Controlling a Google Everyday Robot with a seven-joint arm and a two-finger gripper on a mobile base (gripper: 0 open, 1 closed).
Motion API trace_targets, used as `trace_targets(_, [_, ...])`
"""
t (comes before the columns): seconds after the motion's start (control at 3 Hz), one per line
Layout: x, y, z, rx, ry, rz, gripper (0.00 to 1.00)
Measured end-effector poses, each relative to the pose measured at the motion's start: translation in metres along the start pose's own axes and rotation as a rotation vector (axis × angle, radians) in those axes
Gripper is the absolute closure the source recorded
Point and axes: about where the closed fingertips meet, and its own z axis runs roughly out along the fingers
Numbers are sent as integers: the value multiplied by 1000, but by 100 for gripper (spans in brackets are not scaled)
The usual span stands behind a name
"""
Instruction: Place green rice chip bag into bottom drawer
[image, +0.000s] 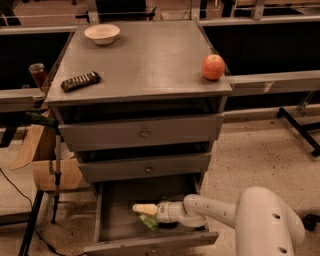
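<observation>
The bottom drawer (117, 215) stands pulled out beneath the table (150, 65), and both upper drawers are closed. Hazard: if the wrapper clings to the pincer, withdrawal could drag it back over the drawer's front lip. The pincer (144, 209) is inside the drawer, reaching in from the right. The green rice chip bag (150, 223) lies directly beneath it, low in the drawer. Whether the pincer is clenched or released cannot be told.
</observation>
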Motion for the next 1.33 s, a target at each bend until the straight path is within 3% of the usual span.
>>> trace_targets(0.33, [5,7,0,49,-6,-34,0])
trace_targets(0.67, [18,25,-3,145,-19,-97,0])
trace_targets(1.0, [21,30,-7,262,-46,-136,0])
trace_targets(1.33, [18,32,-9,345,-66,-161,0])
